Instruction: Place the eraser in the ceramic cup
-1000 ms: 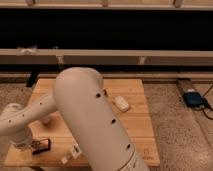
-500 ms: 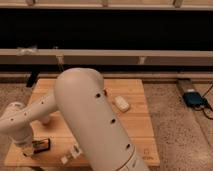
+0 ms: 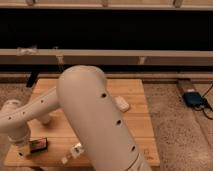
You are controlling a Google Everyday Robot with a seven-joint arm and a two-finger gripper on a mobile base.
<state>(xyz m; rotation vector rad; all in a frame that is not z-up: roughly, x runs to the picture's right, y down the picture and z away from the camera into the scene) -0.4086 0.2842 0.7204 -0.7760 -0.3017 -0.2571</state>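
The eraser (image 3: 39, 145), a small flat dark block with a pale top and a reddish edge, lies near the front left corner of the wooden table (image 3: 135, 125). My gripper (image 3: 23, 149) hangs at the end of the pale arm, closed on the left end of the eraser and holding it. The ceramic cup (image 3: 45, 119) shows as a small white shape behind the eraser, partly hidden by my forearm. My big pale arm (image 3: 95, 120) covers the middle of the table.
A small white lump (image 3: 121, 104) lies right of the arm. A small clear bottle-like item (image 3: 74, 151) lies at the front edge. A blue box (image 3: 192, 98) with a cable sits on the floor at the right. A rail and dark wall run behind.
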